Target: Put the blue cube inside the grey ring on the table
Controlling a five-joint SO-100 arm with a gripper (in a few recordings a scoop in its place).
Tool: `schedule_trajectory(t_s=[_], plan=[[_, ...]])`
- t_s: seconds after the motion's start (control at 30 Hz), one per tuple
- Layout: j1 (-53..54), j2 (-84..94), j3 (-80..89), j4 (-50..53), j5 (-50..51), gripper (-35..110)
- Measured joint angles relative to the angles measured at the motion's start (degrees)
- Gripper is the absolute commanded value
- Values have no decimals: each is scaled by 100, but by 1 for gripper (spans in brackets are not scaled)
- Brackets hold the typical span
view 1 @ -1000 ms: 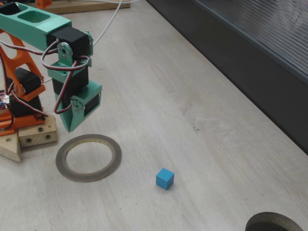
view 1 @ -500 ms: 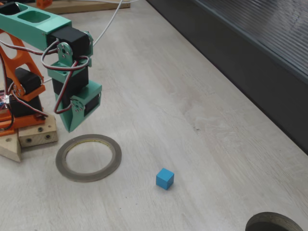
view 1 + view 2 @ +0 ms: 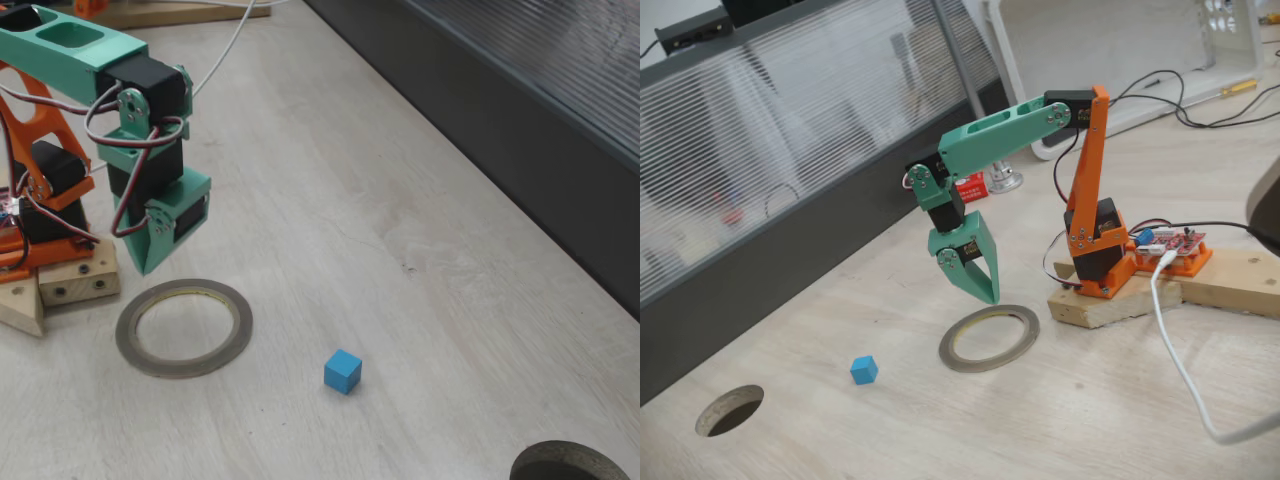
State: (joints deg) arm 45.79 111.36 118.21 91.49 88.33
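Above the grey ring (image 3: 184,328), the pincer (image 3: 980,285) hangs clenched and empty.
Step in hand is the reach: the blue cube (image 3: 342,371) sits on the worktop (image 3: 330,200) well outside the ring, so the pincer must travel there, spread its fingers and descend.

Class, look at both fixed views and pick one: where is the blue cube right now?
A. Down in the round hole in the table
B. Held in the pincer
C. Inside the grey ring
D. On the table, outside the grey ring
D. The blue cube sits on the bare table, apart from the grey ring, whose centre is empty; the pincer hangs above the ring's rim, holding nothing.
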Motion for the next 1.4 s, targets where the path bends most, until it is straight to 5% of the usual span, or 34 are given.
schedule_trajectory(t_s=[0.57,1.4], plan=[[-18,-308,-88,0,-9,1],[0,-3401,-4280,44,-9,1]])
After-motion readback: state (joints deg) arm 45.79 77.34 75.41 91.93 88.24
